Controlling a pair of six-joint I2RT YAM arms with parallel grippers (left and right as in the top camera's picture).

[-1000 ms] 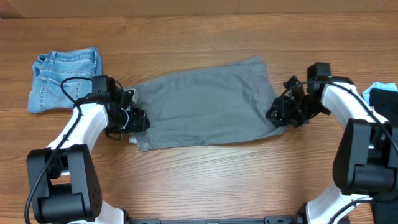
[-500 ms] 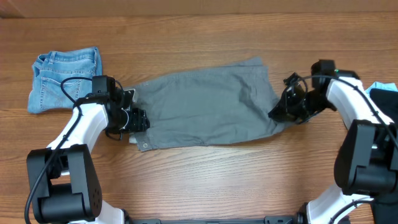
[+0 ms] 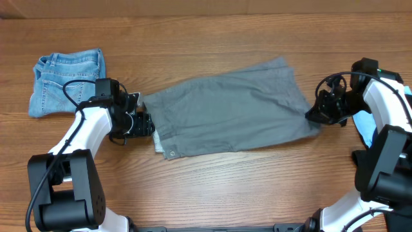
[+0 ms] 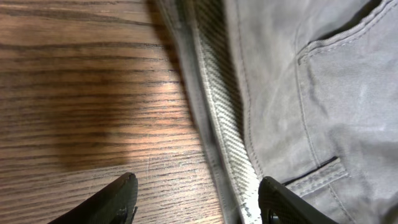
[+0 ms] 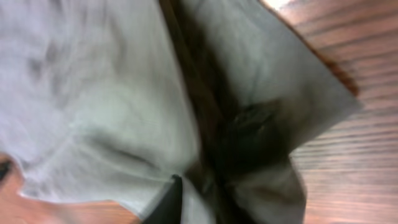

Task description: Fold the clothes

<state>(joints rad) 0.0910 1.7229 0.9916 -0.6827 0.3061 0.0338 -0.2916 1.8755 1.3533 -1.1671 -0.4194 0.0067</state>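
The grey shorts (image 3: pixel 232 116) lie flat across the middle of the table, waistband at the left, leg hems at the right. My right gripper (image 3: pixel 317 116) is shut on the right hem, and the wrist view shows bunched grey fabric (image 5: pixel 124 106) pinched at my finger (image 5: pixel 211 202). My left gripper (image 3: pixel 143 124) is open at the waistband's left edge. In the left wrist view the fingers (image 4: pixel 196 200) straddle bare wood and the waistband's striped inner lining (image 4: pixel 227 124), holding nothing.
Folded blue denim shorts (image 3: pixel 67 80) lie at the far left. A light-blue garment (image 3: pixel 372 125) lies at the right edge, partly behind my right arm. Bare wooden table (image 3: pixel 206 187) lies in front of the shorts.
My right gripper has pulled the hem to the right, dragging the whole shorts rightward. The waistband has slid away from my left gripper, which stayed in place.
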